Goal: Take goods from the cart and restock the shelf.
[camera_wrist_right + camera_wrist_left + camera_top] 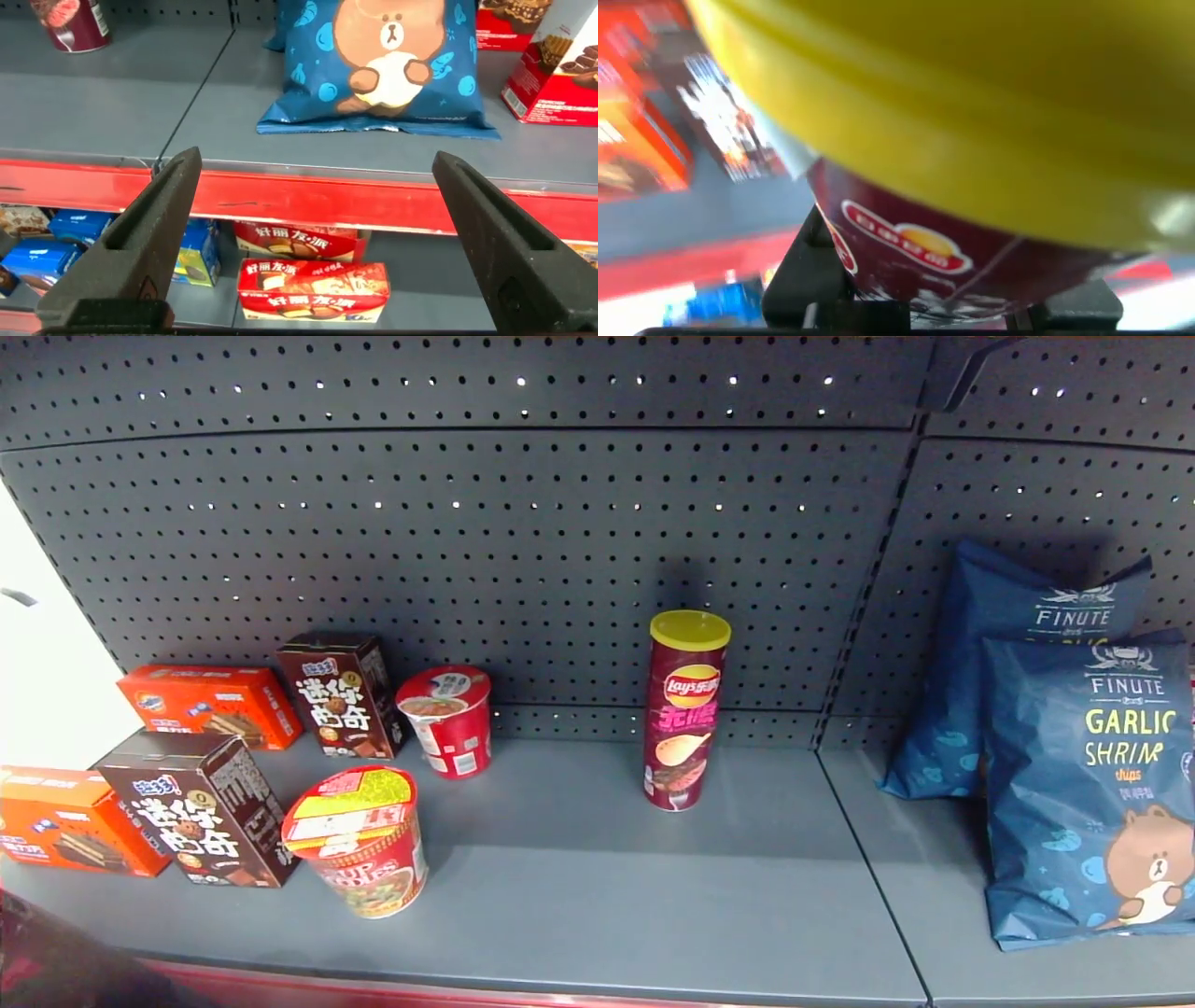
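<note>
At the far left of the shelf [597, 896], the near orange box [65, 821] is cut off by the head view's edge, and a second orange box [210, 705] lies behind it against the pegboard back. Next come two brown boxes, one near [201, 807] and one far [341, 695], then two noodle cups: the front cup [359, 840] stands just right of the near brown box, and the rear cup [448, 719] stands just beside the far one. The left end effector [938, 303] is pinching the held can [915, 252], whose yellow lid [971, 93] sits so close to the wrist camera that it blocks most of that view. Only stubs of the dark fingers [799, 275] show beneath it, so the exact contact is hard to make out. Near the middle of the shelf the standing can [684, 709] is upright, well apart from the cups. To the right, the front blue bag [1088, 793] overlaps the rear blue bag [990, 663] and runs off the picture's edge. The right end effector [316, 163] is spread wide with nothing between its fingers, in front of the shelf's red lip [308, 191]. Below the lip, red boxes [313, 280] on a lower shelf are partly hidden.
</note>
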Tool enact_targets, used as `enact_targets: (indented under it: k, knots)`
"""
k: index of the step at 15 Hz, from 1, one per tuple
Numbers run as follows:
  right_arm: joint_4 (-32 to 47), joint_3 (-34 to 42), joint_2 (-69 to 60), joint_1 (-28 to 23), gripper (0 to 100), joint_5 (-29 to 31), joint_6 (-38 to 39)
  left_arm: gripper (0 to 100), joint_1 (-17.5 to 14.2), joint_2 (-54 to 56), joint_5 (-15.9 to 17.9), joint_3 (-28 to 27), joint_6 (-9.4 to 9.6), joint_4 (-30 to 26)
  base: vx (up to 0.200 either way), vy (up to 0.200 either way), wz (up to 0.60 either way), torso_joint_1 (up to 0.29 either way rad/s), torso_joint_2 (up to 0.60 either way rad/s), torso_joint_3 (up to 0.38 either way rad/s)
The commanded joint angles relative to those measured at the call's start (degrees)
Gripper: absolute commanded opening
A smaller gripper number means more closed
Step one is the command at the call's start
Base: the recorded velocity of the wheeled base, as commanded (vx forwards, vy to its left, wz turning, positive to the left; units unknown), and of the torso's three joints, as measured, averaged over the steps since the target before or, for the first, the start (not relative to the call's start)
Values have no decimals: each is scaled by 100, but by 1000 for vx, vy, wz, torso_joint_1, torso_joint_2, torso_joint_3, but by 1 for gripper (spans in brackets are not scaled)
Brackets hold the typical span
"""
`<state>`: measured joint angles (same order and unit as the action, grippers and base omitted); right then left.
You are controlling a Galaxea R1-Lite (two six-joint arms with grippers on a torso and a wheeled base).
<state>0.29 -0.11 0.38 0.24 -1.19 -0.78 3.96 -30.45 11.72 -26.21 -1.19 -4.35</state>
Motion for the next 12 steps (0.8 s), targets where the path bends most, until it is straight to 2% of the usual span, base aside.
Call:
enact_targets:
  k: [1,2,3,5,6,8,10,12]
  knots:
    - [6,-15,287,-95,100,58,8,0,-9,-31,-3,-130,-4,-13,0,0,0,0,0,0]
    - [6,-15,287,-95,100,58,8,0,-9,-31,-3,-130,-4,-13,0,0,0,0,0,0]
    - [-73,-1325,2036,72,100,-267,579,0,-1,-40,6,-235,5,-22,0,0,0,0,0,0]
    - [-390,-1545,2247,354,100,-355,298,0,8,-40,15,-192,5,-13,0,0,0,0,0,0]
    - [-495,-1914,2889,811,100,-408,-142,0,8,-119,15,-235,5,-4,0,0,0,0,0,0]
    - [-504,-2538,3495,1329,100,-592,-150,0,-1,-136,6,-271,5,40,0,0,0,0,0,0]
    - [-486,-3144,4190,2067,100,-733,-142,0,8,-180,24,-350,-12,13,0,0,0,0,0,0]
    - [-530,-3531,4902,2472,100,-759,-159,0,8,-347,33,-402,-12,40,0,0,0,0,0,0]
